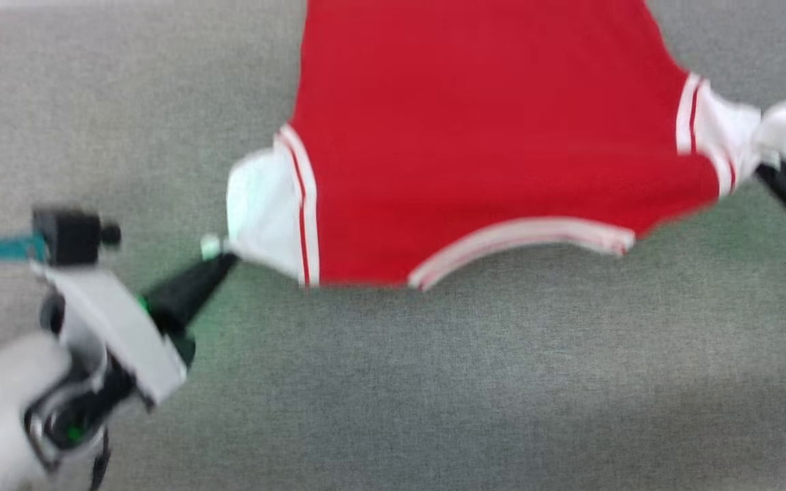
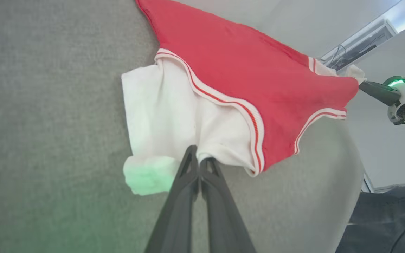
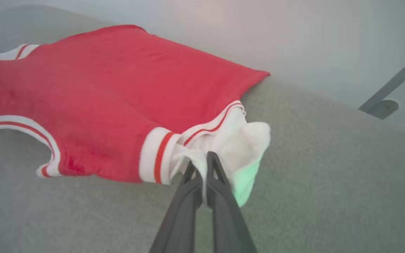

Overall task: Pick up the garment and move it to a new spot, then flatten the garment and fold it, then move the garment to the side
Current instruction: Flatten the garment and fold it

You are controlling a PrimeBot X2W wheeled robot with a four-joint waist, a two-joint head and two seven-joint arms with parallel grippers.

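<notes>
Garment (image 1: 488,123): held stretched over grey surface (image 1: 434,382), left gripper (image 1: 226,259) clamped on one white sleeve (image 1: 263,204), right gripper (image 1: 763,170) on the other. Risk: shallow pinches slipping under tension, or uneven pull skewing the cloth

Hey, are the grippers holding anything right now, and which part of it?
Both hold the T-shirt. The left gripper pinches the edge of one white sleeve, and the right gripper pinches the other sleeve.
</notes>
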